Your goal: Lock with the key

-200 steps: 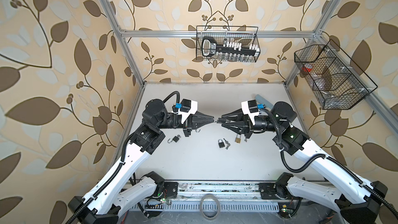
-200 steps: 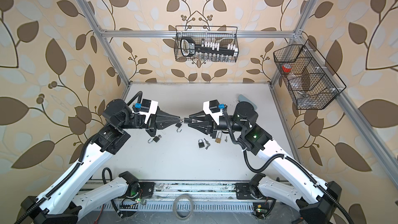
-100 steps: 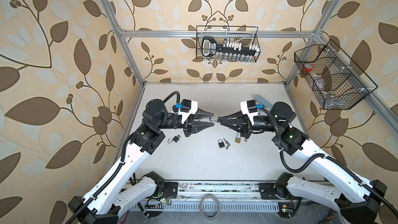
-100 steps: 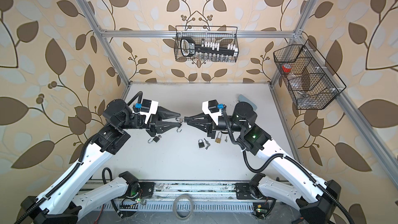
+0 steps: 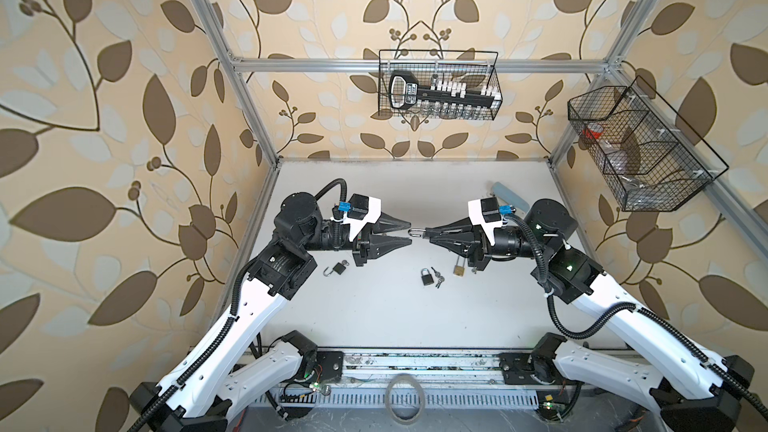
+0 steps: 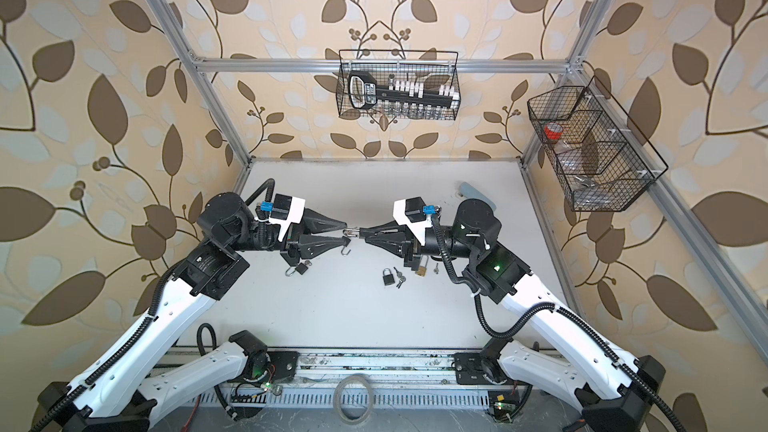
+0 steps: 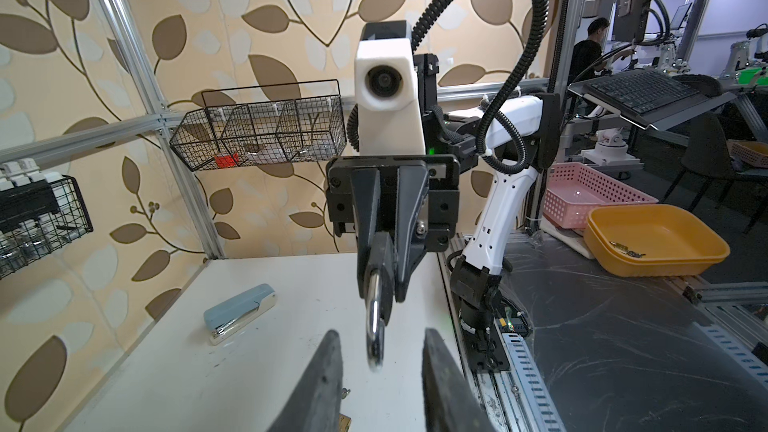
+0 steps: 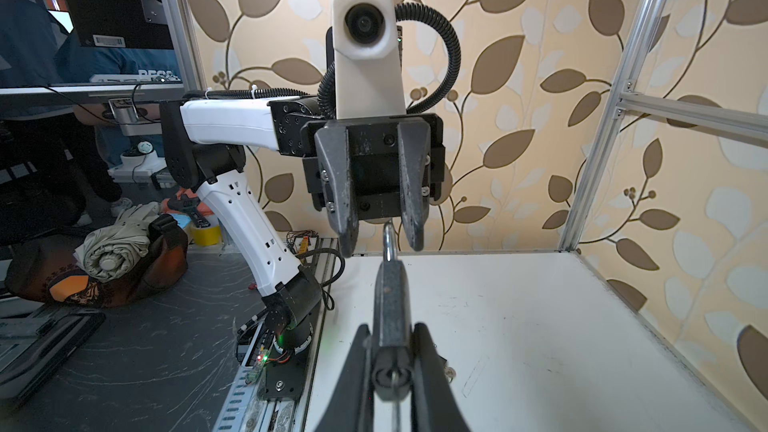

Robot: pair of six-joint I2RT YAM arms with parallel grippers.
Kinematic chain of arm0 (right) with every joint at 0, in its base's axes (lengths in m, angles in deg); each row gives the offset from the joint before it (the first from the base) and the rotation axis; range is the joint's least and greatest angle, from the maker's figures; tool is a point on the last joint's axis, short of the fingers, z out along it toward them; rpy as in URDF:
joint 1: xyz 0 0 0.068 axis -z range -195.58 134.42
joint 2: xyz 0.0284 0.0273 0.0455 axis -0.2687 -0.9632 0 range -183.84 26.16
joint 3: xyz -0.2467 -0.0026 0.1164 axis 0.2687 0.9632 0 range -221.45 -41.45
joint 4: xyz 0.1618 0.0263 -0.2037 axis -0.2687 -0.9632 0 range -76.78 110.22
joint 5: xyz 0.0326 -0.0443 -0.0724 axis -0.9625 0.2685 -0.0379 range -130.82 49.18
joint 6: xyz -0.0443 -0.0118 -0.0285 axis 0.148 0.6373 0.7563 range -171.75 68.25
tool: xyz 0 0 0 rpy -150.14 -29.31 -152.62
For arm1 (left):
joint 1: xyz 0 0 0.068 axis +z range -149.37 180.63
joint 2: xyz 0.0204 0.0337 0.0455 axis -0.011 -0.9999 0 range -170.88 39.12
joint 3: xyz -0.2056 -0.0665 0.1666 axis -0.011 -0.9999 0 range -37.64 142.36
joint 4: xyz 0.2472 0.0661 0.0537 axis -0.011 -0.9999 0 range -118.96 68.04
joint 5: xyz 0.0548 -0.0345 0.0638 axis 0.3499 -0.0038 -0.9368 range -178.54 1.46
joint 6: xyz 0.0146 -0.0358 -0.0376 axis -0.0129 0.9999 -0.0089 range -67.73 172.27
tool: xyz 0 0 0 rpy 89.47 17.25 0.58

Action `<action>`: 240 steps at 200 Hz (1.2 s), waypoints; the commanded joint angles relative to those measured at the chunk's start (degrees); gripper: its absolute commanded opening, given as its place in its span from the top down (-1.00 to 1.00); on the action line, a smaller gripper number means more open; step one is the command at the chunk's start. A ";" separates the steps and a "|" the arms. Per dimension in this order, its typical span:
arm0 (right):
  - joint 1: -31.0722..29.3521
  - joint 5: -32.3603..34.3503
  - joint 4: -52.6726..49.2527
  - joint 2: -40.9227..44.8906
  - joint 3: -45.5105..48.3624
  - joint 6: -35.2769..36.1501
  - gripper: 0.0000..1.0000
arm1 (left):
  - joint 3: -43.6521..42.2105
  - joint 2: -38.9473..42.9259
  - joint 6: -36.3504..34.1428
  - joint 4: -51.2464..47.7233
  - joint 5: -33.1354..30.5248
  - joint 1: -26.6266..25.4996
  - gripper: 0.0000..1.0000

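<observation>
Surface: white table point(image 5: 374, 317), boxed in by an aluminium frame point(image 5: 374, 63) and leaf-print walls point(image 5: 104, 118). Dial centre is the padlock point(image 5: 415, 232) I hold over mid-table, 12 pointing at the back wall.

- Back basket point(image 5: 438, 85) hangs on the wall at 12, with a black key-shaped rack inside.
- Side basket point(image 5: 640, 147) is on the wall at 2.
- Blue stapler point(image 5: 505, 193) lies at 2, near the back right corner of the table.
- Tape roll point(image 5: 403, 403) is at 6, off the table past the rail.
- Open black lock point(image 5: 338, 270) is at 8, shackle swung out.
- Closed black lock point(image 5: 426, 277) is at 6. The keys point(image 5: 437, 278) are at its 3 side, touching or just beside, can't tell which.
- Brass lock point(image 5: 459, 268) is at 4.

Task lock: the padlock is off the surface, body clamped flat in my right gripper point(image 8: 391, 327). Its shackle point(image 7: 374, 326) points to 9, into my left gripper point(image 7: 383, 332). The left is released, one finger each side of the shackle, gap on both sides, no contact. Can't tell if the shackle is latched, or if a key sits in the keyway.

Vs one second ago: left was pinched on the shackle end and has now let go. Half a second back it gaped wider than now. Right has tightened onto the body. Arms barely shifted. Locks, keys and stapler on the table haven't moved.
</observation>
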 commanded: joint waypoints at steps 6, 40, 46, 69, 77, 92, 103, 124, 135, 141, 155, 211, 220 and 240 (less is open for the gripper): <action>-0.28 -0.11 0.24 0.06 -0.29 0.65 1.00 | 0.52 0.15 -0.57 1.14 0.76 -0.48 0.36; -0.28 -0.66 0.32 -0.42 -0.53 0.52 1.00 | 0.52 -0.09 -0.99 0.92 1.03 -0.49 0.56; -0.28 -0.63 0.32 -0.39 -0.54 0.47 1.00 | 0.50 -0.11 -1.09 0.88 0.94 -0.49 0.58; -0.26 -0.72 0.23 -0.78 -0.64 0.38 1.00 | 0.43 -0.01 -1.74 0.39 0.79 -0.50 0.64; -0.28 -0.72 0.23 -0.77 -0.59 0.38 1.00 | 0.46 -0.09 -1.99 0.13 0.77 -0.50 0.67; -0.27 -0.66 0.46 -0.83 -0.66 0.22 1.00 | 0.60 -0.40 -2.27 -0.48 0.93 -0.45 0.78; -0.28 -0.74 0.74 -0.97 -0.73 -0.04 1.00 | 0.71 -0.44 -2.41 -0.53 0.94 -0.48 0.91; -0.28 -1.78 2.34 -1.43 -1.07 -1.82 1.00 | 0.61 -0.30 -2.32 -0.12 1.27 -0.43 1.00; -0.28 -2.19 2.90 -1.88 -1.46 -2.42 1.00 | 0.67 -0.18 -2.10 0.25 1.59 -0.45 1.00; -0.42 -2.17 2.94 -2.03 -1.67 -2.47 1.00 | 0.84 -0.26 -1.98 0.29 1.82 -0.45 1.00; -1.51 -0.95 2.35 -2.29 -1.92 -1.60 1.00 | 1.20 -0.59 -1.42 0.35 2.61 -0.51 1.00; -5.98 3.95 -0.64 -7.52 -7.06 4.26 1.00 | 4.18 -6.46 -3.23 -3.50 5.52 -7.43 1.00; -6.37 4.11 -0.65 -7.76 -7.54 4.56 1.00 | 4.35 -6.89 -4.31 -4.24 4.83 -8.72 1.00; -6.41 5.28 -0.36 -6.87 -7.22 5.01 1.00 | 3.43 -6.53 -4.06 -3.50 3.41 -9.05 1.00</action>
